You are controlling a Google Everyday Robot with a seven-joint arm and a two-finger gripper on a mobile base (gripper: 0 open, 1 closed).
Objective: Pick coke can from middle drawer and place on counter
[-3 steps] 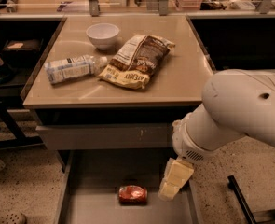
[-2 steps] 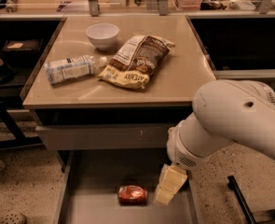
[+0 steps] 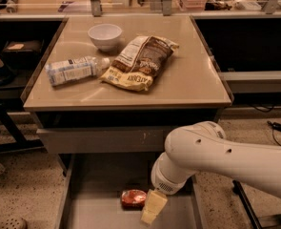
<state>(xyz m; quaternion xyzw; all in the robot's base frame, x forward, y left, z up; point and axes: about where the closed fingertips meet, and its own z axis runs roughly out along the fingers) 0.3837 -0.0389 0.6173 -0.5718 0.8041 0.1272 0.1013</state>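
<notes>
Camera view, bottom centre: I'm on the reach, pale yellow gripper just right of the small red coke can in the shallow grey metal middle drawer. I can't tell its opening. Next I'd straddle the can.

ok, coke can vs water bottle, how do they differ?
Colour: the coke can is red; the water bottle is pale with a light label. Size: the coke can is shorter than the water bottle. Place: the coke can is in the middle drawer, with the gripper close beside it; the water bottle is on the counter. Both appear to lie on their sides.
</notes>
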